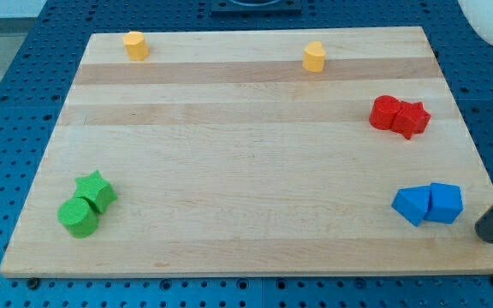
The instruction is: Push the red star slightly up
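Red and small, the red star (pixel 413 118) sits at the right of the frame on the wooden board (pixel 229 171), touching a red cylinder (pixel 385 112) on its left. It looks light, rigid and free to slide, likely to spin if struck off-centre, so contact belongs on its lower edge, centred. My tip (pixel 490 233) rests at the lower right, just right of two touching blue blocks (pixel 428 204); it holds nothing, being a bare rod. Those blocks lie between tip and star. A yellow hexagonal block, a yellow heart and a green pair (pixel 86 204) stand well apart.
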